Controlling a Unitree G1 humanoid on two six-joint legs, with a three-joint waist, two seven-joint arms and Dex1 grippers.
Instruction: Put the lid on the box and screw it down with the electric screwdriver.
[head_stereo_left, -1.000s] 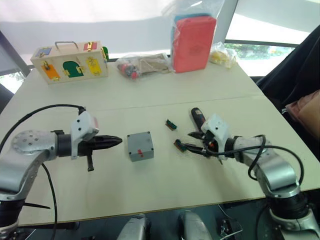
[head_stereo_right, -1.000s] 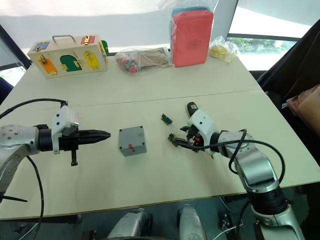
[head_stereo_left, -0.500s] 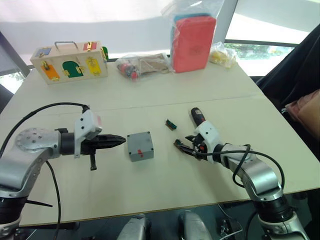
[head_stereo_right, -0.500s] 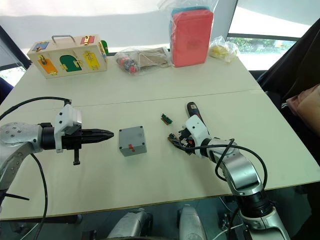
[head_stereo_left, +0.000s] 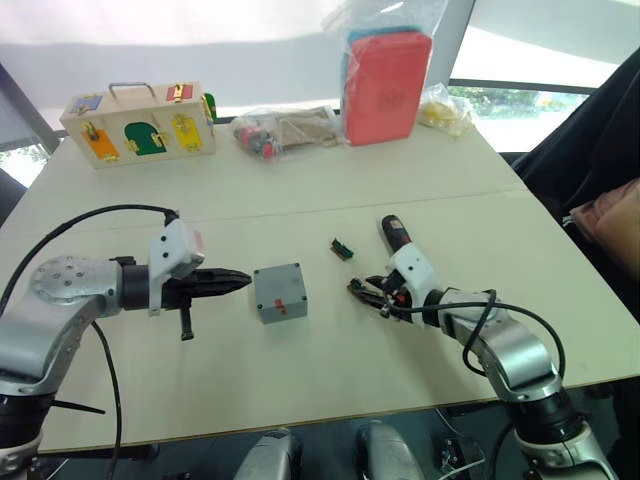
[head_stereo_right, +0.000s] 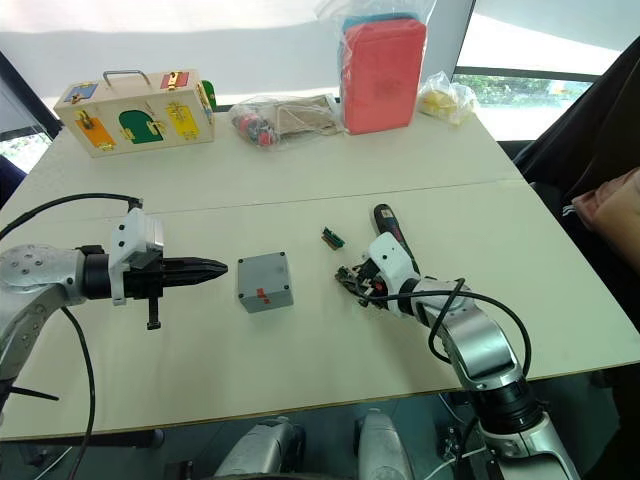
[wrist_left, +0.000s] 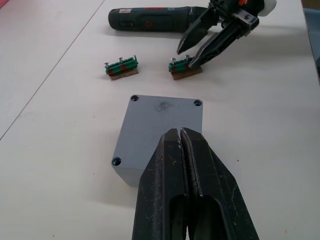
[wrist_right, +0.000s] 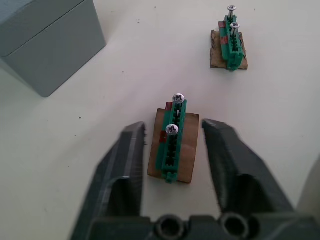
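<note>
The grey box (head_stereo_left: 283, 306) with a red mark on its side stands mid-table, and the lid (wrist_left: 161, 129) sits on top of it, screw holes at its corners. Lying farther back to the right is the black electric screwdriver (head_stereo_left: 393, 231). My left gripper (head_stereo_left: 243, 281) is shut, level with the box and just left of it, its tips over the lid's near edge in the left wrist view. My right gripper (wrist_right: 173, 127) is open low over the table, its fingers on either side of a small green connector block (wrist_right: 172, 145) holding two screws.
A second green connector block (head_stereo_left: 342, 248) lies between box and screwdriver. At the table's back stand a wooden latch box (head_stereo_left: 140, 125), a plastic bag of parts (head_stereo_left: 285, 128), a red package (head_stereo_left: 387, 85) and a yellow bag (head_stereo_left: 445, 110). A dark garment (head_stereo_left: 600, 150) borders the right side.
My right gripper has moved left and down until its open fingers flank the nearer connector block. My left gripper has crept a little closer to the box, still shut.
</note>
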